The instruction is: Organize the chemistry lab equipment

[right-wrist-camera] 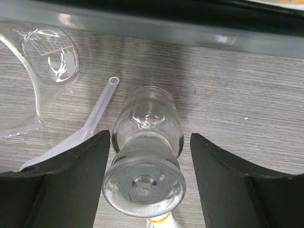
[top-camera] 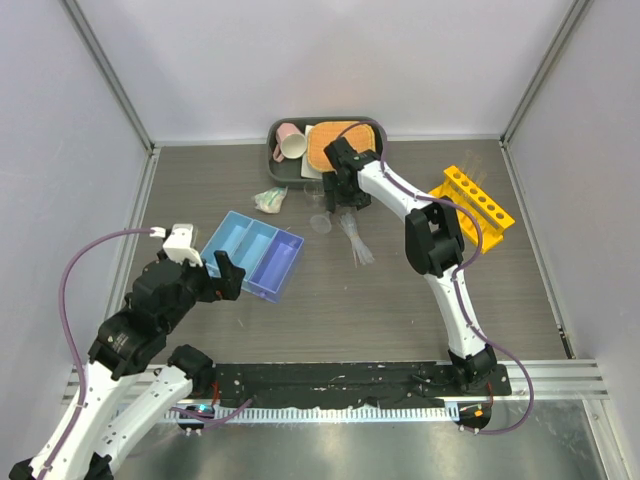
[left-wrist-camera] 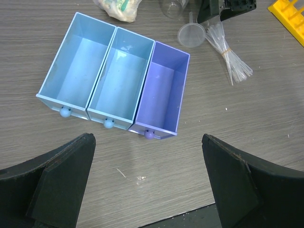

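The blue three-compartment tray [top-camera: 253, 255] [left-wrist-camera: 118, 78] lies left of centre. My left gripper [top-camera: 228, 275] [left-wrist-camera: 147, 185] hovers just near of it, open wide with only bare table between the fingers. My right gripper [top-camera: 345, 203] [right-wrist-camera: 150, 137] is at the back, open, with one finger on each side of a small clear glass vessel [right-wrist-camera: 147, 142]. A gap shows on the vessel's right side. Beside the vessel lie a clear beaker [right-wrist-camera: 42, 61] and a clear funnel [right-wrist-camera: 90, 126] [left-wrist-camera: 191, 34]. Banded pipettes [top-camera: 355, 242] [left-wrist-camera: 228, 50] lie nearby. The yellow tube rack [top-camera: 475, 205] stands at the right.
A dark tray [top-camera: 275, 160] [right-wrist-camera: 142, 23] at the back holds a pink mug [top-camera: 290, 143] and an orange woven mat [top-camera: 335, 140], right behind my right gripper. A crumpled packet [top-camera: 268, 200] [left-wrist-camera: 118, 7] lies just beyond the blue tray.
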